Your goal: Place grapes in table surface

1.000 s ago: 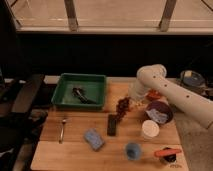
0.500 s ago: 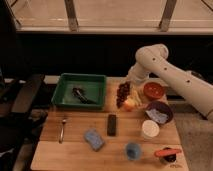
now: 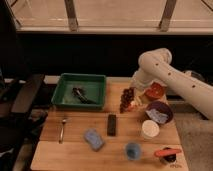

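The white arm (image 3: pixel 172 80) reaches in from the right and bends down toward the back of the table (image 3: pixel 75 150). Its gripper (image 3: pixel 133 86) sits at the arm's lower end, just above the grapes (image 3: pixel 127 99). It is clamped on them.

The grapes form a dark reddish bunch that hangs lengthwise directly under the gripper, at the back right part of the table, right of the green tray (image 3: pixel 80 90). Whether the bunch's lower end touches the wood cannot be told.

The tray holds a dark object (image 3: pixel 82 95). Right of the grapes stands a red bowl (image 3: pixel 155 91), and in front of that a purple bowl (image 3: pixel 159 112) with something pale inside. A white cup (image 3: pixel 150 129) stands near the purple bowl. A black bar (image 3: pixel 112 124) lies mid-table, a blue sponge (image 3: pixel 93 139) left of it toward the front, and a fork (image 3: pixel 62 129) near the left edge. A blue cup (image 3: pixel 132 150) and a red-topped item (image 3: pixel 167 152) stand at the front right.
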Available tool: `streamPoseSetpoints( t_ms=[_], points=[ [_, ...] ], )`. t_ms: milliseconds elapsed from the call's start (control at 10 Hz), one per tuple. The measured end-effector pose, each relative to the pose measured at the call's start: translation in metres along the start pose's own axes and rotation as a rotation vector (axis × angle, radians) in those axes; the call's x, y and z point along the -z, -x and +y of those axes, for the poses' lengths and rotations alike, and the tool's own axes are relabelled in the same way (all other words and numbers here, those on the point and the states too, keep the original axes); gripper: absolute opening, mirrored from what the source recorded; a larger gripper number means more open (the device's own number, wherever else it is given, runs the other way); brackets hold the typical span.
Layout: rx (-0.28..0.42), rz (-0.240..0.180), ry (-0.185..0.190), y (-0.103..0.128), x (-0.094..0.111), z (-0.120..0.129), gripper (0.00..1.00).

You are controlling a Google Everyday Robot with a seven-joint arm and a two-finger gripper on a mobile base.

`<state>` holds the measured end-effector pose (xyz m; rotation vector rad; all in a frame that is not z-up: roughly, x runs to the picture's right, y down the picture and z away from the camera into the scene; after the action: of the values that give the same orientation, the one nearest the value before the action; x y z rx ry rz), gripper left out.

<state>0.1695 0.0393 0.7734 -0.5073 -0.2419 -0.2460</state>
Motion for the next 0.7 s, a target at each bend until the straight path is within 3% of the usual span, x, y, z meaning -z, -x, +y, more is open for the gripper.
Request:
streamPoseSetpoints(
  t_ms=[300, 700],
  points=[
    [-0.062, -0.054, 0.059, -0.005, -0.035, 0.046, 0.03],
    [-0.111, -0.131, 0.134, 0.002, -0.067, 0.086, 0.44]
  ],
)
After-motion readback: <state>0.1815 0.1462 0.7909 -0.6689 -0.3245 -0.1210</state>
